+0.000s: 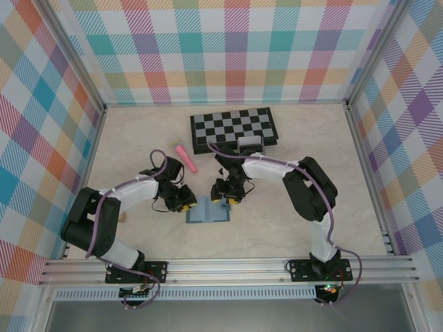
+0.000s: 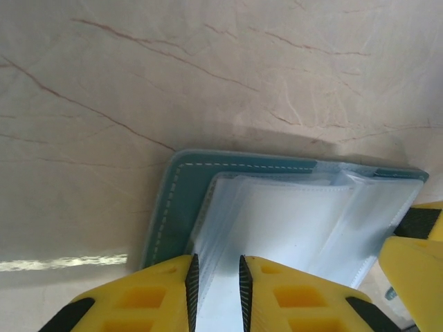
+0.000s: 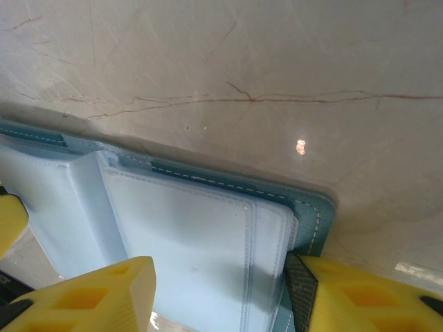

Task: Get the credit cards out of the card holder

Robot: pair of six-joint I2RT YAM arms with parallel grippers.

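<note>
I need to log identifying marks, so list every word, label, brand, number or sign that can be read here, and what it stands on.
No text can be read in these pictures.
Card holder: plain stitched cover and pale pockets, no print seen.
Chessboard: dark and light squares; any edge markings are too small to read.
Pink marker: any print is too small to read.
</note>
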